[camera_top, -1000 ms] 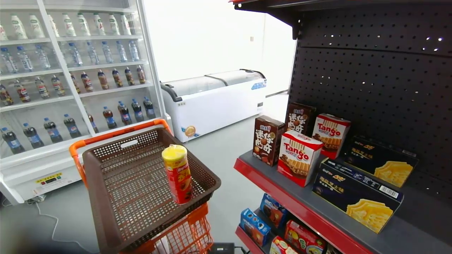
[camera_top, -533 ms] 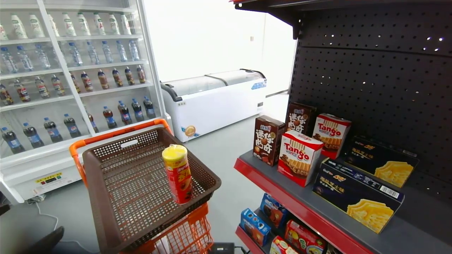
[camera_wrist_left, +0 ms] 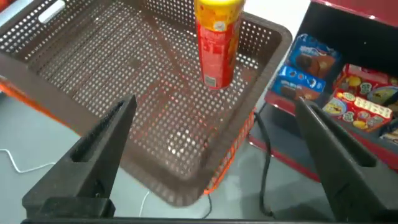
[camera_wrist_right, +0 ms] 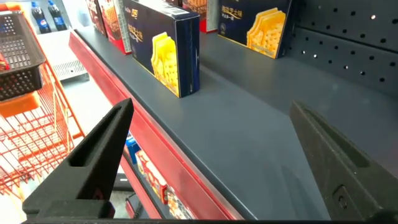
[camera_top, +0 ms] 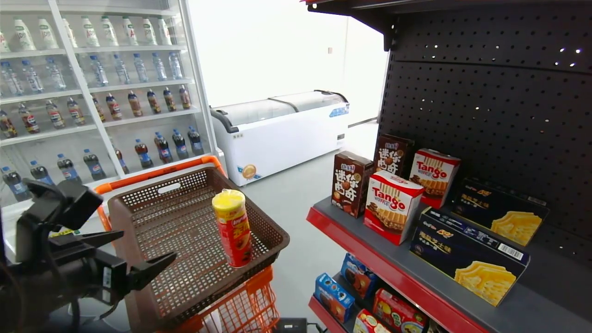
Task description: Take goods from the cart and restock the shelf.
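While the can (camera_top: pixel 232 229) stands in the basket (camera_top: pixel 134 203), left claw (camera_top: pixel 148 244) (right claw (camera_wrist_right: pixel 211 109) too) gapes.

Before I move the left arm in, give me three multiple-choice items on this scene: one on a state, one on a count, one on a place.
1. The left tool is:
A. spread wide, nothing between
B. closed, empty
C. closed on goods

2. How many red-and-white boxes stand on the grey shelf?
A. one
B. two
C. four

3. The red can is:
A. on the grey shelf
B. in the brown basket
C. in the left tool

Answers:
1 A: the left tool gapes wide at the basket's near edge and holds nothing.
2 B: one box stands at the front and a second behind it.
3 B: the can stands upright on the basket's mesh floor, near the corner on the shelf side.
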You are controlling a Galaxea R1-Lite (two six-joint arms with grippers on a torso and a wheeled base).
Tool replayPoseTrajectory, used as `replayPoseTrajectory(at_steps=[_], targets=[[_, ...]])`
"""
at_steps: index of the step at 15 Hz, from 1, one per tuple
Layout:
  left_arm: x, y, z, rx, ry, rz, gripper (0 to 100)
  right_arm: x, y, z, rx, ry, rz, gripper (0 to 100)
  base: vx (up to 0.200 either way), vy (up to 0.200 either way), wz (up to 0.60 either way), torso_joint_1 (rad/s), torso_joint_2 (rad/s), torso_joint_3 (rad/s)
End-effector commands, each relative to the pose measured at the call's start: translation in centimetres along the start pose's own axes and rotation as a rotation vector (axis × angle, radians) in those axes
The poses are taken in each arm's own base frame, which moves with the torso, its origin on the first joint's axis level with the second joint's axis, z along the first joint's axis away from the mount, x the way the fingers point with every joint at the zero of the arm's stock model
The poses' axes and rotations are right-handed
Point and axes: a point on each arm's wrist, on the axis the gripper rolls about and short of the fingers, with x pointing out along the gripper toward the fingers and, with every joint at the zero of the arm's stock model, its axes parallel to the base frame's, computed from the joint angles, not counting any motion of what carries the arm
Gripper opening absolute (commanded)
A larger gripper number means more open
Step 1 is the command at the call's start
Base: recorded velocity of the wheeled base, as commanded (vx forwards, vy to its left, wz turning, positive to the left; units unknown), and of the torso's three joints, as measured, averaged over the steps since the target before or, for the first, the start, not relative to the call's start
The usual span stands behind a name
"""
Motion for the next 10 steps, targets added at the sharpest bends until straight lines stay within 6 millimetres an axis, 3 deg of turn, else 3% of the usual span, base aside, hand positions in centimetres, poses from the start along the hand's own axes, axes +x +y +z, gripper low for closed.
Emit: replayPoseTrajectory(at_steps=[1,5,10], targets=[[7.3,0.6,-0.2,-0.005,0.07,-0.004,100,0.0,0.0,0.0,0.0,0.001,0.001,100,0.0,0.0,0.0,0.0,0.0,0.0],[13.9,1.0,-0.8,0.001,0.029,-0.004,100,0.0,0.0,0.0,0.0,0.001,0.001,100,0.0,0.0,0.0,0.0,0.0,0.0],[18.4,1.0,-2.6,0.004,0.013,-0.007,100,0.0,0.0,0.0,0.0,0.001,0.001,100,0.0,0.0,0.0,0.0,0.0,0.0]])
